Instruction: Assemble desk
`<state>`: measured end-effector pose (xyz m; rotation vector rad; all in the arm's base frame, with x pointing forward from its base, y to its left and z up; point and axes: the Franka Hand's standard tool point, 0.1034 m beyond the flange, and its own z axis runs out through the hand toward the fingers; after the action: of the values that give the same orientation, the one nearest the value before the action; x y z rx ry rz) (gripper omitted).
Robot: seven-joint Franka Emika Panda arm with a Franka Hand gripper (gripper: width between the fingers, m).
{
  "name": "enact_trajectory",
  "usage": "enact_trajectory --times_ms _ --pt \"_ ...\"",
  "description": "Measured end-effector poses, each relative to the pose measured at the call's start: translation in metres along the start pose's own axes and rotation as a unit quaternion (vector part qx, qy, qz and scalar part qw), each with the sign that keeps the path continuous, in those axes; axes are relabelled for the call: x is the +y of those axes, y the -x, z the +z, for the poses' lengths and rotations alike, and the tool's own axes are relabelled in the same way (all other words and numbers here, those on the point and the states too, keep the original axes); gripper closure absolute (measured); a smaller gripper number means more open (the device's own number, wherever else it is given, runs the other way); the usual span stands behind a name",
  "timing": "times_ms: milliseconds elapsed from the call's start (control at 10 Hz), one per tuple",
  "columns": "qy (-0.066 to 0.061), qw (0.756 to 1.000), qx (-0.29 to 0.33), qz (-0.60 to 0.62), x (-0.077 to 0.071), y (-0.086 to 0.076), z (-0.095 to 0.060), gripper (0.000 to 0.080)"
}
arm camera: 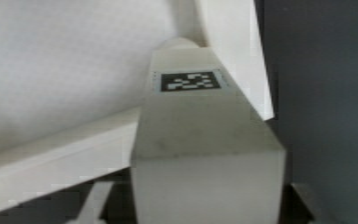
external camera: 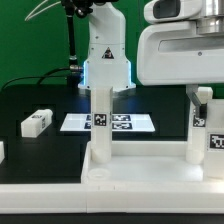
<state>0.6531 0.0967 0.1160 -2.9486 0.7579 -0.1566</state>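
At frame right the hand [external camera: 202, 90] is straddling an upright leg [external camera: 205, 128], grip closed on it, and should be squeezing squarely, holding it plumb in the tabletop [external camera: 110, 186].

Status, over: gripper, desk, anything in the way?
Gripper at top of leg, exterior view's right; grip closed. That and two other legs upright on tabletop. Spare leg loose aside; nothing seen blocking.

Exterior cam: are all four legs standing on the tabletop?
No: only the middle leg and the two right legs stand on the tabletop; a loose leg lies on the black table.
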Motion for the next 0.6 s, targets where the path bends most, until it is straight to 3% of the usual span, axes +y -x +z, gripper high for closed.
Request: enact_trajectory --times_ms 100,300,500,600 --pt "0.002 0.996 -0.003 0.093 0.003 -0.001 0.000 0.0511" --pt "-0.008 0.971 -0.014 0.238 0.011 -0.003 0.001 0.0511" --pt "-0.033 0.911 -0.046 0.408 0.017 0.000 0.001 0.0509" --pt "-0.029 0.888 -0.053 0.457 0.016 0.002 0.001 0.0508"
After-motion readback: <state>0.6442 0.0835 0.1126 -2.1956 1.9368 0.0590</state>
